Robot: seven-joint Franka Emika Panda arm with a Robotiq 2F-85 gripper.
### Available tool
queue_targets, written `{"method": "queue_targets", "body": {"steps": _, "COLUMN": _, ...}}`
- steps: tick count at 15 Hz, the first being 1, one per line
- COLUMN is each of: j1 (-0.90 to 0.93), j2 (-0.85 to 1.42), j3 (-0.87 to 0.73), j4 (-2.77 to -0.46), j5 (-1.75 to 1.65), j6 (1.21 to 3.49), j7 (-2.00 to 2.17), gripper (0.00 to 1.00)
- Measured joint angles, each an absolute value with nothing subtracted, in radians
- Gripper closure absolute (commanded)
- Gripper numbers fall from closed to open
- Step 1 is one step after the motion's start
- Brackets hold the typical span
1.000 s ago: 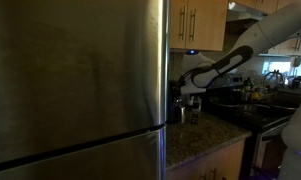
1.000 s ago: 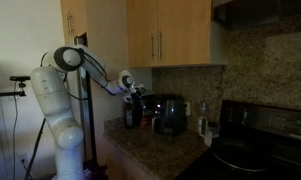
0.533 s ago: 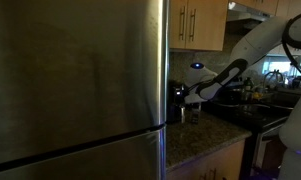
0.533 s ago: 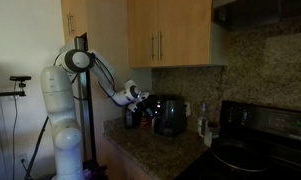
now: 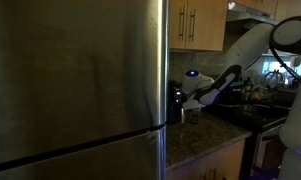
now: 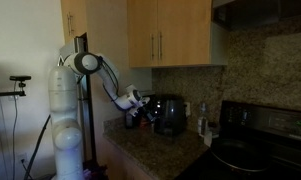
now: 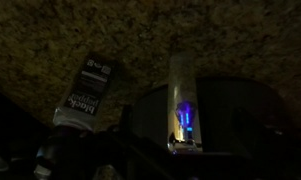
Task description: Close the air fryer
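Fridge: the brushed-steel fridge [image 5: 75, 80] fills the left of an exterior view and hides part of the desk behind its edge.
Arm: the Panda arm [image 6: 102, 78] bends down from its white base toward the corner under the wooden cabinets [image 6: 175, 35].
Claw: the claw [image 6: 137, 103] hangs low over the granite desk [image 6: 155, 152], just beside the air fryer on its left. Its fingers are apart, though that is too small to see in the exterior views and shows only faintly in the dark of the wrist view.
Air fryer: the air fryer [image 6: 170, 114] is a black body standing on the desk against the backsplash, between the claw and a small pale bottle [image 6: 202, 123]. The black stovetop [image 6: 252, 150] lies well to the right.
Step in hand: by my judgement this is the approach, with the claw lined up at the appliance's side and no push begun. No view shows clearly how far the drawer or lid stands open.
Next move: it likely calls for lowering the open fingers around the drawer's handle, closing them and sliding the drawer until it seats, with the body kept from sliding on the stone.
Writing: in the wrist view a dark tilted label [image 7: 88, 90] carries white lettering that reads "black pepper". A small blue light [image 7: 185, 118] glows on a shiny part nearby.
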State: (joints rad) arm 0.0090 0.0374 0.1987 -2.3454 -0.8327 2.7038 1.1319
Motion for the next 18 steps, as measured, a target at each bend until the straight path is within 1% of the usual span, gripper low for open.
{"method": "queue_targets", "body": {"steps": 5, "j1": 0.011, "j2": 0.053, "j3": 0.199, "j4": -2.335, "j5": -0.854, "j6": 2.706, "j7": 1.154, "gripper": 0.00}}
{"method": "queue_targets", "body": {"steps": 10, "j1": 0.013, "j2": 0.030, "j3": 0.195, "j4": -2.321, "j5": -1.121, "j6": 2.699, "j7": 1.335, "gripper": 0.00}}
{"method": "queue_targets", "body": {"steps": 13, "j1": 0.014, "j2": 0.043, "j3": 0.195, "j4": -2.298, "j5": -1.209, "j6": 2.667, "j7": 1.403, "gripper": 0.00}}
{"method": "queue_targets", "body": {"steps": 18, "j1": 0.021, "j2": 0.122, "j3": 0.199, "j4": -2.248, "j5": -1.205, "j6": 2.616, "j7": 1.421, "gripper": 0.00}}
